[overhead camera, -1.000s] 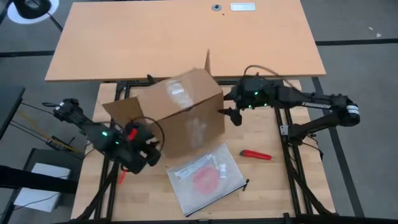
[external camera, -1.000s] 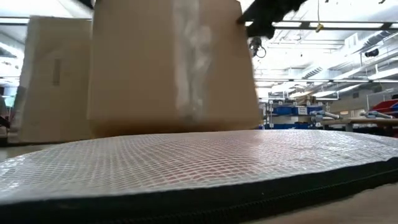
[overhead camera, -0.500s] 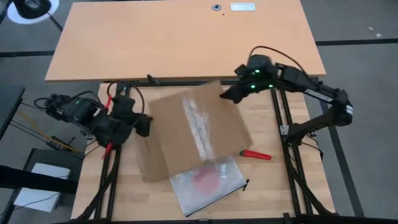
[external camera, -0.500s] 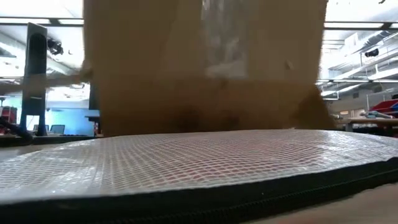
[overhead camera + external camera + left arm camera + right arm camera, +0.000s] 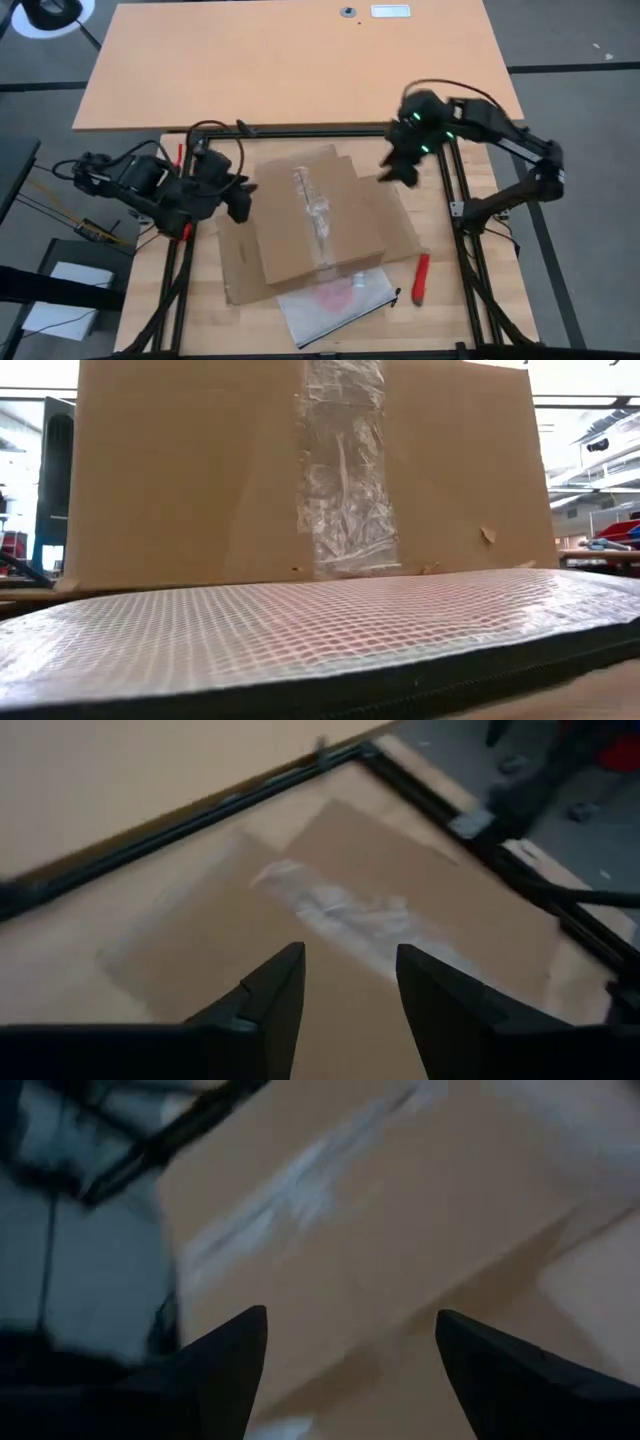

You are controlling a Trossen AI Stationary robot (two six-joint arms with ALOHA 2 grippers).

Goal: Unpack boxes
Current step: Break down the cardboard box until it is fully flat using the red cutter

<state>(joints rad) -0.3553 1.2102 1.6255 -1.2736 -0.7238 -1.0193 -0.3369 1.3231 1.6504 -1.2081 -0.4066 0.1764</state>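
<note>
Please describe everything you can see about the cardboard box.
The cardboard box is brown, with a crinkled strip of clear tape along its top seam. It rests on the wooden table, flaps spread out beneath it at its sides. Its near edge overlaps the clear plastic bag. Neither claw touches it.

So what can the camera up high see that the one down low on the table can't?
Only the high view shows both arms: the left end effector by the box's left side, the right end effector by its far right corner, both open and holding nothing. It also shows the red box cutter. Only the low view shows the room behind the table. Both show the brown cardboard box with its clear tape strip, and the clear plastic bag partly under the box.
</note>
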